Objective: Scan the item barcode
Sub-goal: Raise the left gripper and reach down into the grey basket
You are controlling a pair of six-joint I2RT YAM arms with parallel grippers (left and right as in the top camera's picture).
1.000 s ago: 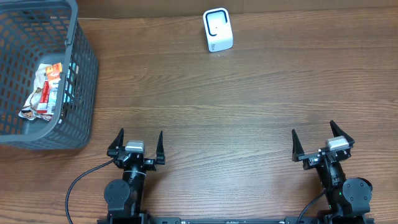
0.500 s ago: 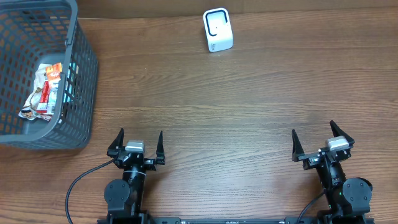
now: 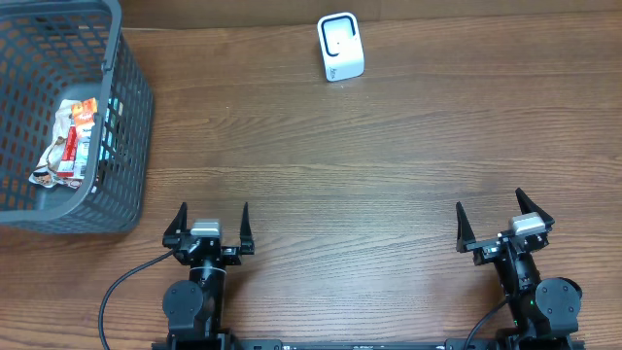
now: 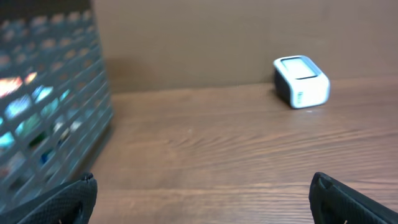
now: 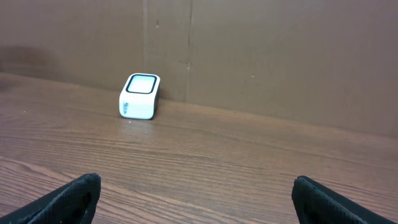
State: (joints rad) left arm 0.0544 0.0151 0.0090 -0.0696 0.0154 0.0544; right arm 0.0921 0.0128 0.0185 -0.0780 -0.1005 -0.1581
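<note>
— Wooden table [image 3: 369, 156], seen from overhead: where do your claws sit against the white scanner [image 3: 340, 47]?

— Both are well apart from it, at the near edge. Your left gripper [image 3: 213, 208] is down and to the left of the scanner, and your right gripper [image 3: 489, 201] is down and to the right. Each has its two fingers spread wide with only bare wood between them, so neither has hold of anything.

— And the item you are to scan?

— The crumpled snack packets [image 3: 70, 144] lie inside the grey mesh basket [image 3: 136, 107]. That is far to the left of the scanner and a little nearer your side than it is.

— What does your left wrist camera give you?

— The scanner [image 4: 301, 81] stands far ahead and to the right, close against the brown wall [image 4: 199, 43]. Left of it the basket [image 4: 56, 106] fills the edge of the view. Blurred colour shows through the mesh, but you cannot make out the packets themselves there. Your left fingertips [image 4: 62, 202] peek in at the two bottom corners, wide apart, with nothing gripped.

— And the right wrist?

— The scanner [image 5: 140, 96] stands ahead and to the left, just in front of the wall, its dark-rimmed face turned upward. Your right fingertips [image 5: 68, 199] show at the bottom corners, spread just as wide and holding nothing.
</note>
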